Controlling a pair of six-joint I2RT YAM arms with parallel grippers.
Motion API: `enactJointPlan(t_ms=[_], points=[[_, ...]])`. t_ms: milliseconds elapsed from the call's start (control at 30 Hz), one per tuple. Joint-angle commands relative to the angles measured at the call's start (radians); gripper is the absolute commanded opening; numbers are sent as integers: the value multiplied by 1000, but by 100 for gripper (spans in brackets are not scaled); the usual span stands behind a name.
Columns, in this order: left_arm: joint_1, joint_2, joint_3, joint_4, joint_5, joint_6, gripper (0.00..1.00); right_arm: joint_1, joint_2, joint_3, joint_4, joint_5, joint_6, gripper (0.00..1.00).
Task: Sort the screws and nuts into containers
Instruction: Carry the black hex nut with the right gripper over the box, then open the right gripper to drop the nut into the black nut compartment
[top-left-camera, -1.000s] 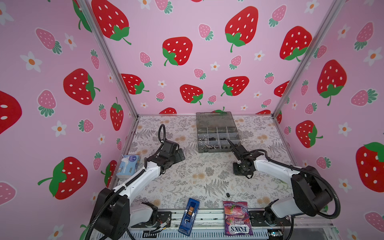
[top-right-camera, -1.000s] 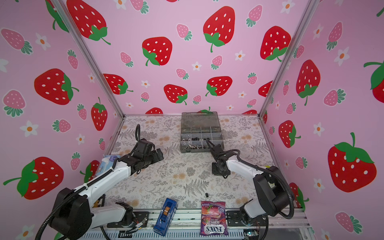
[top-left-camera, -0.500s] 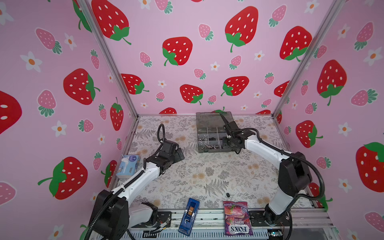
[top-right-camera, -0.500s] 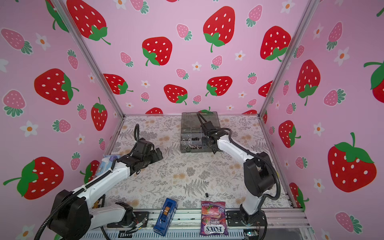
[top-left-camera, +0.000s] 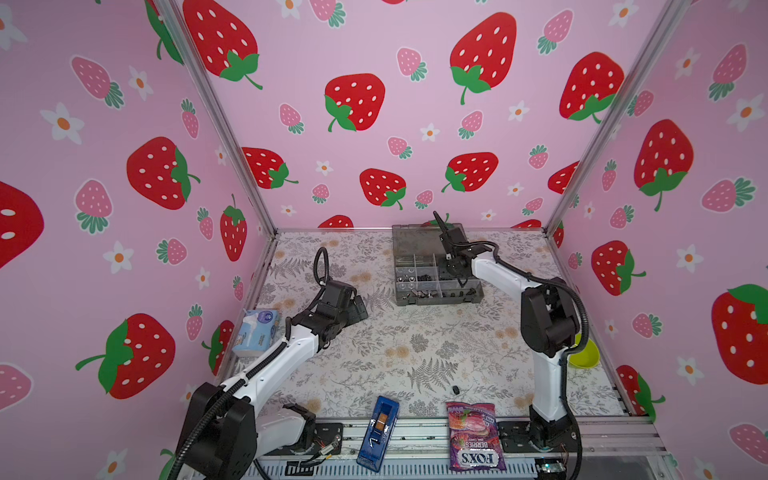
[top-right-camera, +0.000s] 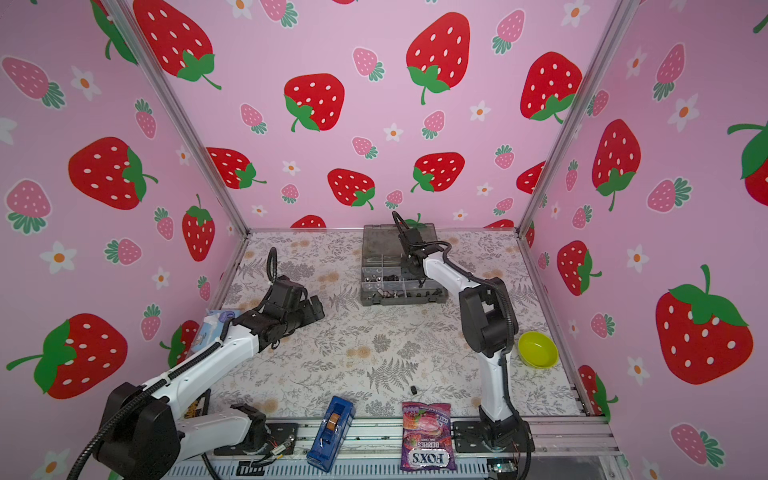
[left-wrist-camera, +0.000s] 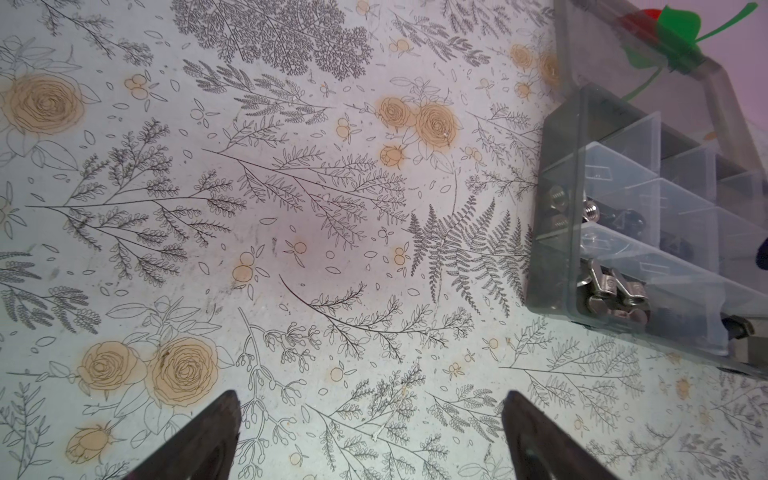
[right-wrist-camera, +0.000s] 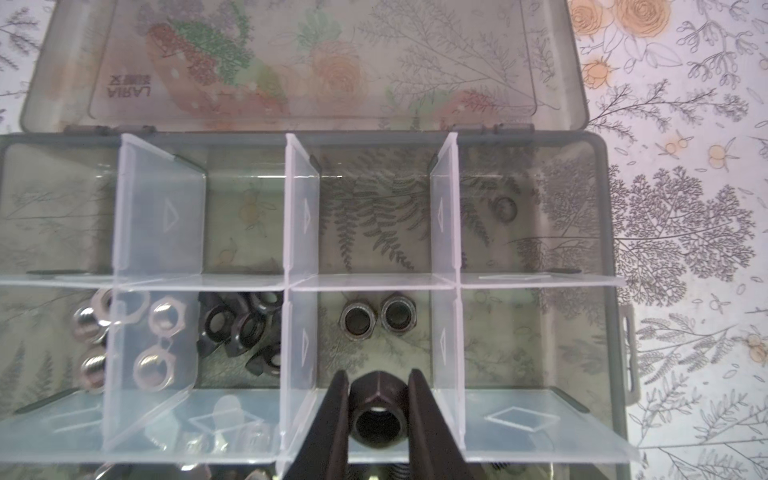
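Plainly, the right gripper (right-wrist-camera: 378, 376) was pinching a black hex nut (right-wrist-camera: 378, 419) between its two fingers, with the nut's bore turned toward the wrist camera. It hung over the open organiser box (right-wrist-camera: 602, 208), above a cell in the middle row. Just ahead of its fingertips, in that same cell, two dark hex nuts (right-wrist-camera: 357, 322) lay side by side. To one side of the fingers, past a clear divider, a heap of black nuts (right-wrist-camera: 245, 328) sat in the neighbouring cell, and silver nuts (right-wrist-camera: 162, 320) lay one cell further out.

The left gripper (left-wrist-camera: 372, 397) had its fingers spread wide, with only the flowered table (left-wrist-camera: 291, 208) showing between them. It hovered low, and the box stood ahead of it and off to one side, apart from it. Silver winged nuts (left-wrist-camera: 615, 291) lay in the corner cell nearest this gripper.

A small black piece (top-left-camera: 456, 390) lay on the table well behind both grippers, toward the arm bases; it was too small to tell whether it was a screw or a nut.
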Motion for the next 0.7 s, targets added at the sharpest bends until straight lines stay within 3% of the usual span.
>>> enactJointPlan(t_ms=[0,433,667], points=[[-3,-8,17,-20,-30,7,99,-10,37,49,-10,25,-22,5],[-2,-29,14,-35,-41,12,99,-16,62,50,-8,12,-31,39],[-2,-51,5,-44,-60,12,99,-12,1,32,-14,9,-35,42]])
